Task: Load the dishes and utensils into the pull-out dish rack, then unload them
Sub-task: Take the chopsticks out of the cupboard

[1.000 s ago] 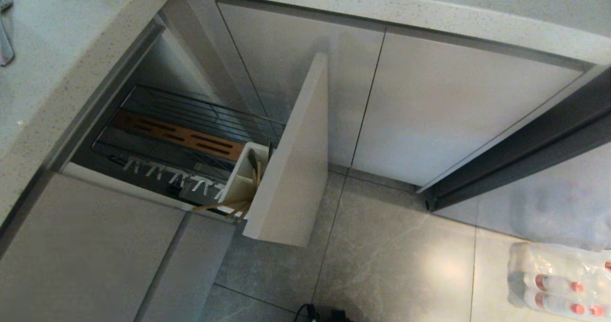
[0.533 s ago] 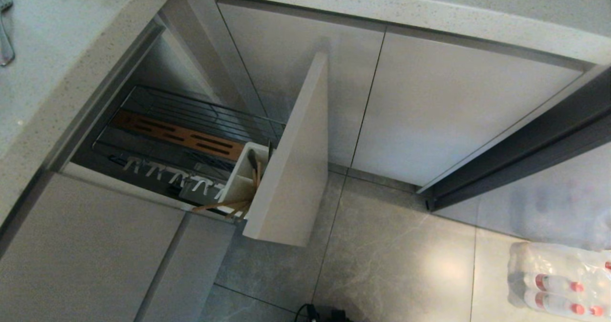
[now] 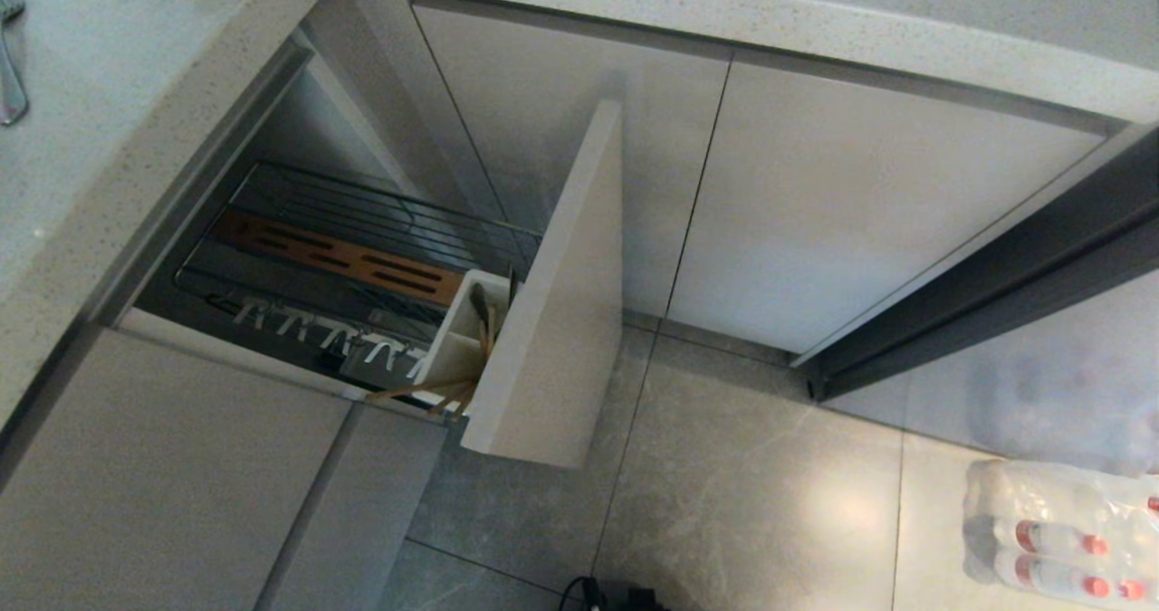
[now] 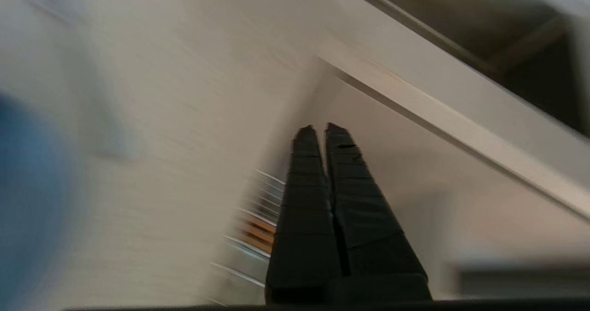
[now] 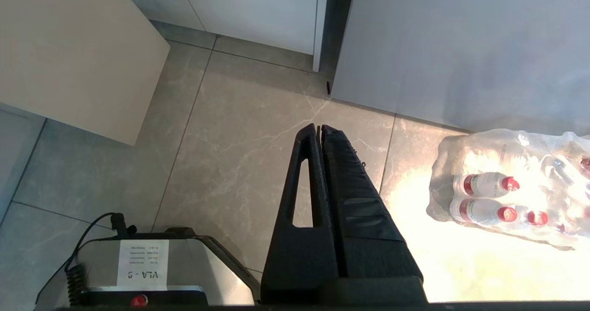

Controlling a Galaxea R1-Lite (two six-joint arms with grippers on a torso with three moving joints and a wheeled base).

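Chrome wire forms the pull-out dish rack [image 3: 362,231], which stands drawn out of the cabinet with its beige front panel [image 3: 552,321] angled over the grey tiled floor [image 3: 724,502]. Inside it lie a brown slotted wooden strip [image 3: 340,258] and a row of white hooks [image 3: 326,335], and the white utensil caddy [image 3: 466,335] just behind the panel holds the wooden chopsticks [image 3: 426,392], leaning out over its edge. A silver fork [image 3: 9,68] rests on the speckled countertop [image 3: 81,140] at the far left edge of the head view. The left gripper [image 4: 321,127] has its jaws pressed together on nothing, near the rack's wires (a blurred blue shape sits at that view's edge, unidentifiable). The right gripper [image 5: 319,127], likewise closed and empty, hangs above the floor near a wrapped pack of bottles [image 5: 511,196].
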